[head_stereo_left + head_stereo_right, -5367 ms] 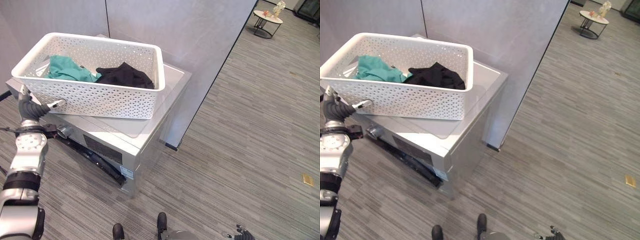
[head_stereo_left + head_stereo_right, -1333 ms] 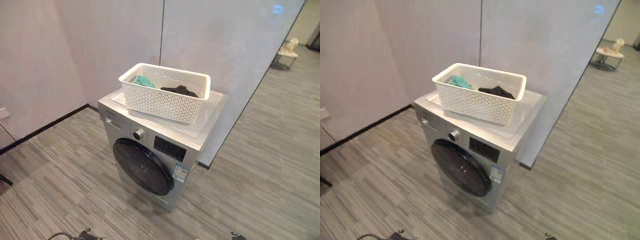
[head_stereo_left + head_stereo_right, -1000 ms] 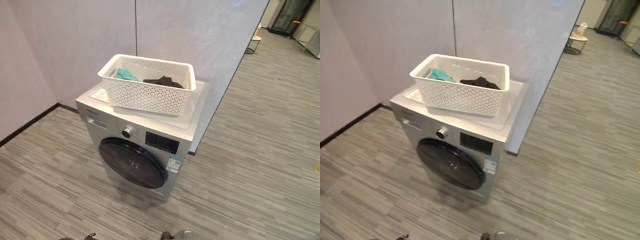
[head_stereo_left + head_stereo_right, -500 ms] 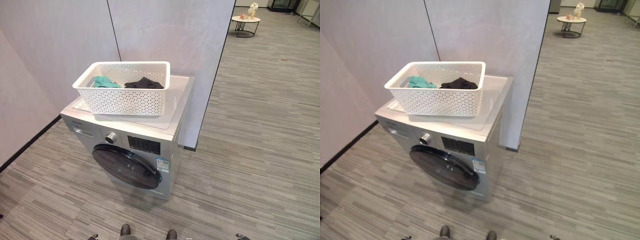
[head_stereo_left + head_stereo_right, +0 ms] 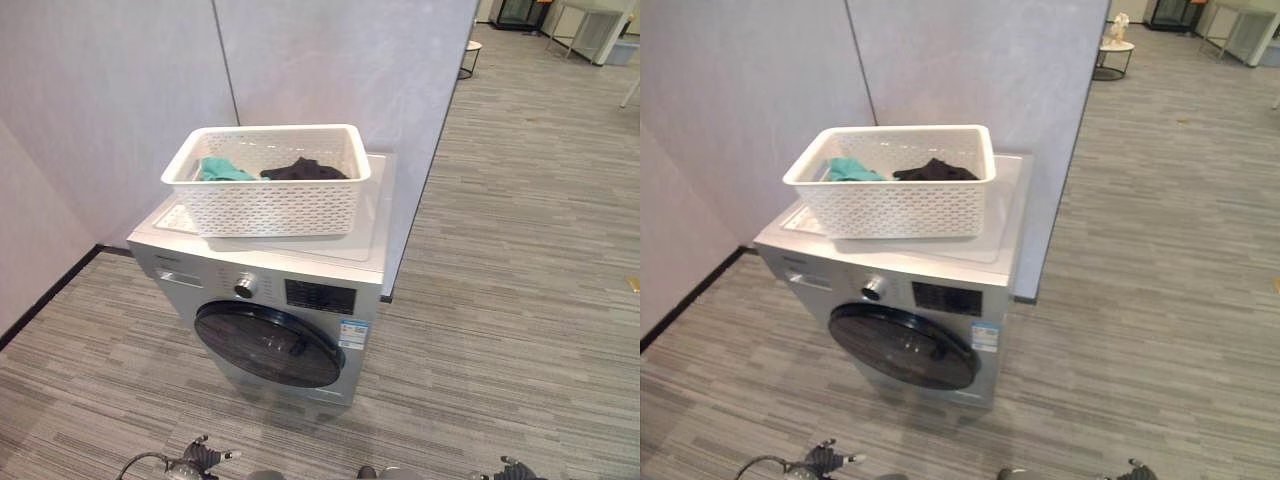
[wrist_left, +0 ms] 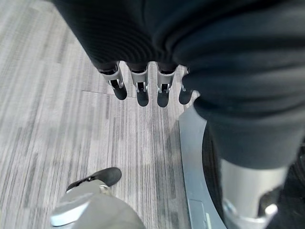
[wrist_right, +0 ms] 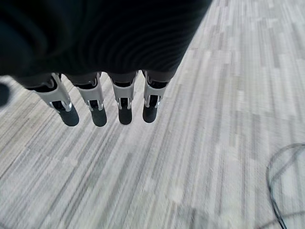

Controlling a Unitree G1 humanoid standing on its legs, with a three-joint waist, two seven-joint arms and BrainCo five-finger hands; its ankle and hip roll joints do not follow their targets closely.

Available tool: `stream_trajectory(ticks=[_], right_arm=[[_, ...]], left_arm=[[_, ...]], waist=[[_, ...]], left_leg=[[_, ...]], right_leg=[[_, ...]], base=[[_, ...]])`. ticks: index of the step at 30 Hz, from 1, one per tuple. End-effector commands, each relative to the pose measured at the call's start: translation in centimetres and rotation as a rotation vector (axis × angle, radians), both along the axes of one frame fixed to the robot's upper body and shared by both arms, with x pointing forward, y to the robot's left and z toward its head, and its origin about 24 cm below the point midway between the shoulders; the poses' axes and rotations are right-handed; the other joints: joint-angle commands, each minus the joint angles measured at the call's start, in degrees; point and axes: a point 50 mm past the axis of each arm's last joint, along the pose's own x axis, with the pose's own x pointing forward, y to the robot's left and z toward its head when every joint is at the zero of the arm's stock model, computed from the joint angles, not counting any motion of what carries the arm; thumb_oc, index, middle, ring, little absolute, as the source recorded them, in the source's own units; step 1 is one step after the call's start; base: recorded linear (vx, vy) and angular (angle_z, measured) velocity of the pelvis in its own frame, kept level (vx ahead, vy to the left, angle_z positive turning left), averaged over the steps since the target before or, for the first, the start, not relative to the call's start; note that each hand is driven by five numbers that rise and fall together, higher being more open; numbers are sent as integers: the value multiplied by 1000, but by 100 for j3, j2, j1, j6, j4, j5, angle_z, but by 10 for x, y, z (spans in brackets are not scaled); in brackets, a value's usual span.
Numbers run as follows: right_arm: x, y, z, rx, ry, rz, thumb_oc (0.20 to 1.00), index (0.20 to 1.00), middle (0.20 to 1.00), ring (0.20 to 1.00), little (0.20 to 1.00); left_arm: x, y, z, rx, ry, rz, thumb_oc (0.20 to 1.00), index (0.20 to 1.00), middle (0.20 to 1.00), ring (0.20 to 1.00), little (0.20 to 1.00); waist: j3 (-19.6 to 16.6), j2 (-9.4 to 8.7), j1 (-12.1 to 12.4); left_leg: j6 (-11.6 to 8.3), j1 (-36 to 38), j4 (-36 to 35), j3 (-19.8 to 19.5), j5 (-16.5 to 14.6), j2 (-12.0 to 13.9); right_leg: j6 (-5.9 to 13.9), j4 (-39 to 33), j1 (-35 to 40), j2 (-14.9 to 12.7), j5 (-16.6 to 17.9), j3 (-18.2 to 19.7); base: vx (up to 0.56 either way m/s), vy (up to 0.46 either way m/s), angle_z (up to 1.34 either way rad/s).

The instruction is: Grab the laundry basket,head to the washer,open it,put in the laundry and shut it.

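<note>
From the left eye view, one white perforated plastic laundry basket [image 5: 265,180] sits on top of one silver front-loading washing machine [image 5: 265,300]. It holds two pieces of laundry: one teal cloth [image 5: 222,170] and one black garment [image 5: 303,170]. The machine's round dark glass door [image 5: 268,344] is closed, with a silver dial [image 5: 243,290] above it. The left hand [image 5: 200,462] shows at the bottom edge, low and well apart from the machine, holding nothing.

The right eye view gives the same layout, with the right hand [image 5: 1140,470] just at the bottom edge.

In the left wrist view, the left hand's fingers [image 6: 139,88] hang straight and relaxed, side by side, over grey striped flooring [image 6: 57,119].

In the right wrist view, the right hand's fingers [image 7: 97,102] likewise hang straight, with nothing in them.

The risk I judge: the door must be opened next, and the basket overhangs nothing but rests loose. A jolt to the machine while pulling the door could shift it, and a poor hold on the door's edge could slip.
</note>
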Motion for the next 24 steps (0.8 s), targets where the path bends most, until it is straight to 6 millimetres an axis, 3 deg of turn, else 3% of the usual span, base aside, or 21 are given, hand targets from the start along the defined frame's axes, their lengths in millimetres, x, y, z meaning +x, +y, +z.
stream_trajectory(ticks=[1, 2, 3, 5, 6, 7, 8, 10, 11, 12, 13, 15, 18, 22, 24], right_arm=[[27, 10, 5, 5, -77, 87, 1000, 1000, 1000, 1000, 1000], [27, 10, 5, 5, -77, 87, 1000, 1000, 1000, 1000, 1000], [38, 15, 7, 17, -113, 111, 1000, 1000, 1000, 1000, 1000], [42, 18, 7, 18, -116, 129, 1000, 1000, 1000, 1000, 1000], [44, 21, 7, 22, -119, 144, 1000, 1000, 1000, 1000, 1000], [47, 25, 7, 28, -121, 166, 1000, 1000, 1000, 1000, 1000], [49, 29, 7, 37, -127, 185, 1000, 1000, 1000, 1000, 1000], [48, 34, 4, 60, -117, 197, 1000, 1000, 1000, 1000, 1000], [49, 39, 3, 75, -123, 210, 1000, 1000, 1000, 1000, 1000], [49, 39, 3, 75, -122, 210, 1000, 1000, 1000, 1000, 1000], [50, 45, 2, 99, -129, 228, 1000, 1000, 1000, 1000, 1000], [45, 45, 0, 98, -115, 238, 1000, 1000, 1000, 1000, 1000], [39, 44, -1, 95, -104, 228, 1000, 1000, 1000, 1000, 1000], [33, 40, -2, 78, -81, 222, 1000, 1000, 1000, 1000, 1000], [32, 33, 0, 55, -77, 230, 1000, 1000, 1000, 1000, 1000]], left_arm=[[3, 29, 12, 89, -32, -25, 1000, 1000, 1000, 1000, 1000], [3, 29, 12, 89, -32, -25, 1000, 1000, 1000, 1000, 1000], [-1, 30, 11, 93, -14, -18, 1000, 1000, 1000, 1000, 1000], [-6, 27, 8, 91, 13, -31, 1000, 1000, 1000, 1000, 1000], [-9, 26, 6, 84, 23, -28, 1000, 1000, 1000, 1000, 1000], [-13, 26, 5, 81, 35, -23, 1000, 1000, 1000, 1000, 1000], [-17, 25, 3, 76, 49, -16, 1000, 1000, 1000, 1000, 1000], [-26, 24, 1, 67, 78, -3, 1000, 1000, 1000, 1000, 1000], [-30, 25, 0, 66, 91, 2, 1000, 1000, 1000, 1000, 1000], [-30, 25, 0, 66, 91, 2, 1000, 1000, 1000, 1000, 1000], [-40, 25, -3, 59, 125, 12, 1000, 1000, 1000, 1000, 1000], [-49, 22, -6, 49, 167, -5, 1000, 1000, 1000, 1000, 1000], [-49, 17, -8, 55, 181, -50, 1000, 1000, 1000, 1000, 1000], [-48, 9, -10, 44, 169, -74, 1000, 1000, 1000, 1000, 1000], [-37, 2, -9, 28, 127, -92, 1000, 1000, 1000, 1000, 1000]], waist=[[-84, -257, 55], [-82, -259, 60], [-39, -350, 44], [9, -351, 42], [21, -321, 72], [44, -299, 136], [70, -257, 204], [59, -285, 129], [32, -305, 111], [29, -306, 110], [-19, -337, 79], [-87, -434, 36], [-157, -456, 2], [-259, -359, 29], [-168, -341, 74]], left_leg=[[218, -689, 990, -54, -341, -21], [222, -688, 996, -48, -346, -24], [440, -620, 1005, 145, -502, -254], [579, -507, 863, 296, -531, -427], [612, -453, 795, 385, -501, -432], [640, -365, 653, 487, -453, -449], [693, -253, 451, 570, -398, -490], [758, -85, 48, 548, -241, -624], [770, -8, -128, 542, -172, -673], [770, -9, -131, 542, -169, -674], [809, 122, -368, 553, -72, -757], [795, 222, -713, 593, 76, -906], [709, 275, -734, 569, 116, -909], [611, 245, -598, 564, 95, -860], [414, -162, 351, 468, 163, -834]], right_leg=[[915, -449, 492, -795, 316, 372], [919, -449, 492, -799, 317, 378], [1007, -280, 244, -1059, 1012, 617], [1014, -151, 30, -1356, 1686, 521], [962, -87, -48, -1485, 1668, 216], [930, -42, -44, -1670, 1655, -332], [881, 131, -48, -1603, 1439, -707], [797, 162, -125, -941, 1002, -398], [774, 118, -154, -730, 907, -311], [774, 117, -156, -731, 908, -312], [626, 129, -214, -151, 617, -307], [473, -175, -261, 452, 424, -332], [304, -696, 42, 587, 341, -119], [271, -1062, 263, 634, 367, -149], [178, -1186, 398, 613, 371, -225]], base=[[-18, 216, -18], [-83, 523, -15], [-89, 436, -14], [-102, 436, -42], [-90, 317, -56], [-86, 346, -49], [-67, 320, -66], [-11, 207, -62], [13, 78, -37], [41, 106, -19], [35, 95, 13], [39, 88, 1], [64, -37, 19], [71, -65, 30], [0, -131, 15]])
